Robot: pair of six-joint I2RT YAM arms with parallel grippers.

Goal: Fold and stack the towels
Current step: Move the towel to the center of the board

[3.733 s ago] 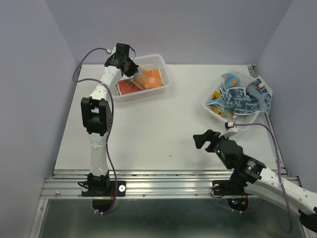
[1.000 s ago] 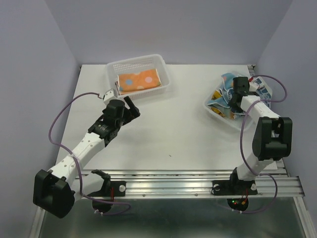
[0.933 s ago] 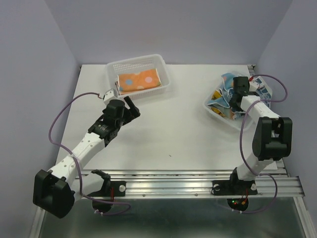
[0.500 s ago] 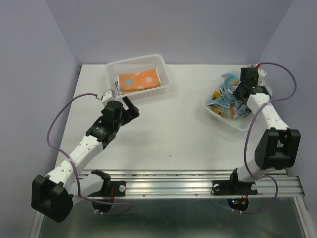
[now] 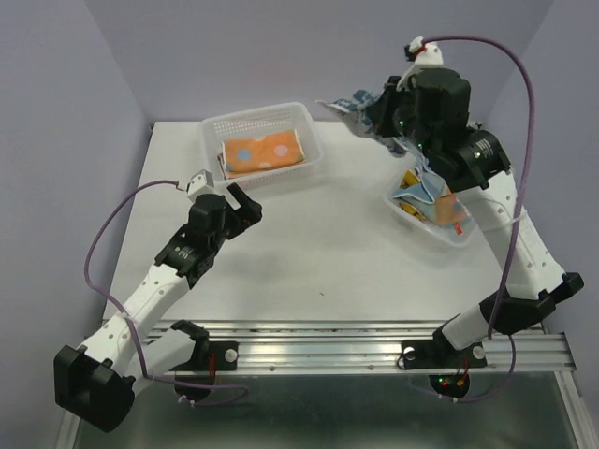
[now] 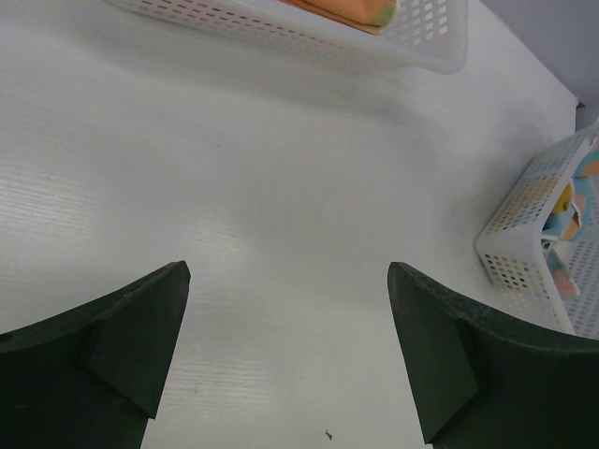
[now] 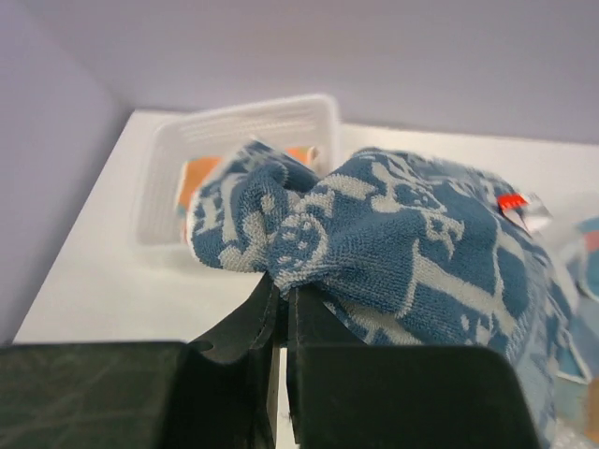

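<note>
Navy towel (image 7: pixel 374 234) with a pale blue pattern sits clamped in the right gripper's (image 7: pixel 284 304) closed jaws, bunching above their tips; the left gripper's (image 6: pixel 285 290) jaws stand spread wide, the orange dotted towel (image 5: pixel 265 151) in a white basket (image 5: pixel 257 119) beyond them

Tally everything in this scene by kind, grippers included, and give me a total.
Grippers: 2 (left gripper, open; right gripper, shut on the navy towel)
White baskets: 2 (left basket, right basket)
Separate towels: 3 (navy towel, folded orange dotted towel, another folded towel under it)
Crumpled light blue heap in right basket: 1, its towels uncountable
Total: 8
</note>
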